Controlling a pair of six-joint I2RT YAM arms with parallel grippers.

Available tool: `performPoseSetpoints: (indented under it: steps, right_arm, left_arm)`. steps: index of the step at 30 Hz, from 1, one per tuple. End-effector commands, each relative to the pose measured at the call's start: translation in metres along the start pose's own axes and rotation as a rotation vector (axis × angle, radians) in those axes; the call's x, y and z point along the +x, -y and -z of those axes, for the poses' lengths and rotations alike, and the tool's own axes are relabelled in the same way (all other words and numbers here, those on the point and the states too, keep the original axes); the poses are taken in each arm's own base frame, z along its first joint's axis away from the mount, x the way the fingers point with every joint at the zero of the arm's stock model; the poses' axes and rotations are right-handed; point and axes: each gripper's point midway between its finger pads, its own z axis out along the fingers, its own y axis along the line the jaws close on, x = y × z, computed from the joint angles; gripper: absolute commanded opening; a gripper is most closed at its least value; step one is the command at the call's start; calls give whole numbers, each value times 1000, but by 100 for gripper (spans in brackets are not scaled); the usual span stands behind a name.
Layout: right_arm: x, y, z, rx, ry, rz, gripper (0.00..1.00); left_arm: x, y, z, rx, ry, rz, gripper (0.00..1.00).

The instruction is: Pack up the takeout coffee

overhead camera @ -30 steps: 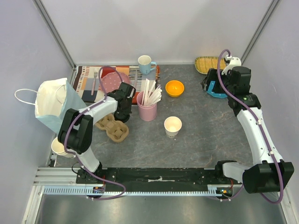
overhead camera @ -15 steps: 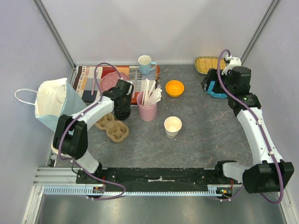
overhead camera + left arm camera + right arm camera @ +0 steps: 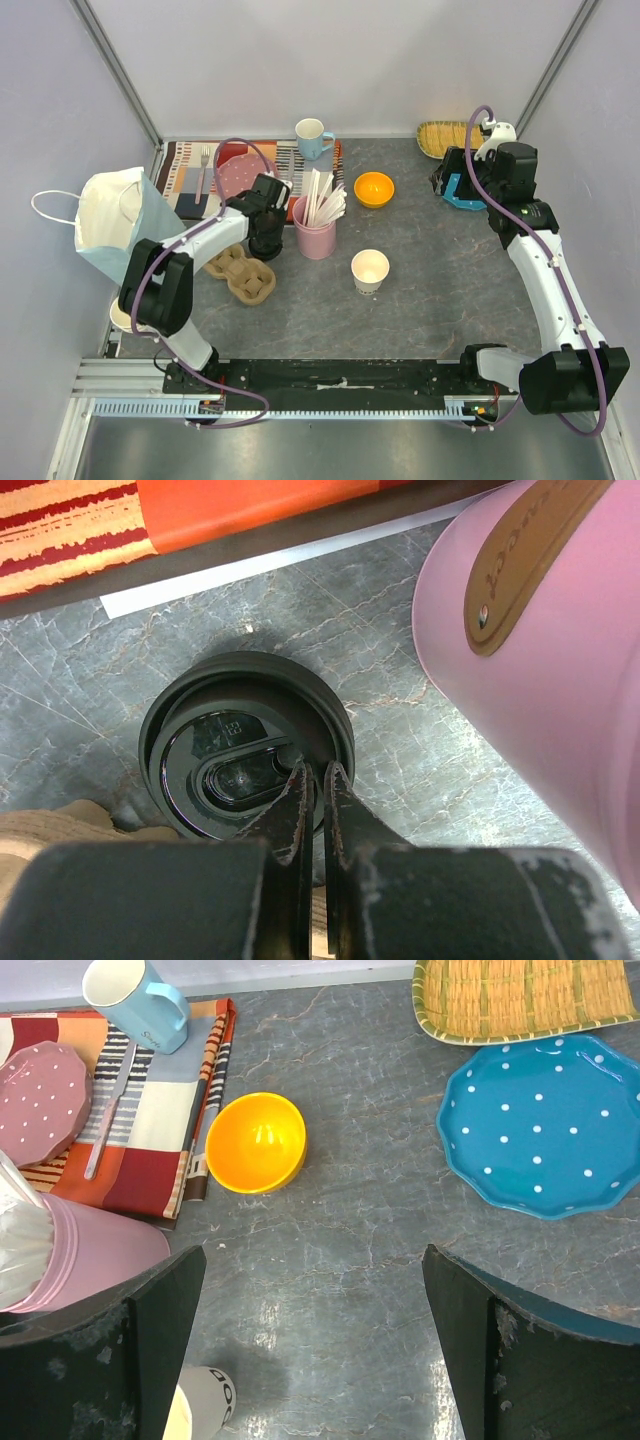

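Left claw pinched shut over the takeout coffee, right claw spread wide at the far right.

At the far left a paper bag (image 3: 110,225) stands open beside the striped placemat (image 3: 190,165). Right of it, the takeout coffee (image 3: 245,742) stands on the grey tabletop (image 3: 440,290) just near of the placemat's edge, between the cardboard carrier (image 3: 240,272) on its left and the pink cup (image 3: 316,235) of wooden sticks on its right. The left claw (image 3: 312,775) hangs over the black lid (image 3: 190,742), fingers pressed together and holding nothing; contact with the lid cannot be told. Further right sit an orange bowl (image 3: 374,189) and an open paper cup (image 3: 369,270). The right claw (image 3: 310,1340) hovers by the blue dotted plate (image 3: 545,1125), jaws wide apart and empty.
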Motion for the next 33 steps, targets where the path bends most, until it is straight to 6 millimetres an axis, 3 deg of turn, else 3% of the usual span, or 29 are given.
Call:
performPoseSetpoints:
  steps: [1, 4, 8, 10, 12, 18, 23, 26, 28, 33]
  right_arm:
    - [-10, -5, 3, -24, 39, 6, 98]
    - [-10, -5, 5, -26, 40, 9, 98]
    - [-8, -4, 5, -19, 43, 12, 98]
    - [-7, -5, 5, -25, 41, 13, 98]
    - [-7, -4, 6, -23, 42, 12, 98]
    - [-8, -4, 7, -19, 47, 16, 98]
    - [-8, -5, 8, -23, 50, 17, 98]
    - [-10, -7, 9, -33, 52, 16, 98]
    - [-12, -12, 8, -59, 56, 8, 98]
    - [-26, -51, 16, -267, 90, -7, 98]
  left_arm:
    - [-15, 0, 2, 1, 32, -88, 2]
    - [-13, 28, 14, 88, 68, -164, 2]
    - [12, -3, -11, -17, -12, -172, 2]
    - [14, -5, -14, -12, -42, -160, 2]
    - [5, 3, -8, 27, -5, -156, 2]
    - [-39, -8, 21, -14, 105, -121, 2]
    - [-26, -7, 21, 18, 84, -123, 2]
    - [-36, -4, 39, 51, 139, -126, 2]
    - [-49, 0, 55, 88, 182, -118, 2]
    - [-53, 2, 82, 172, 181, -28, 2]
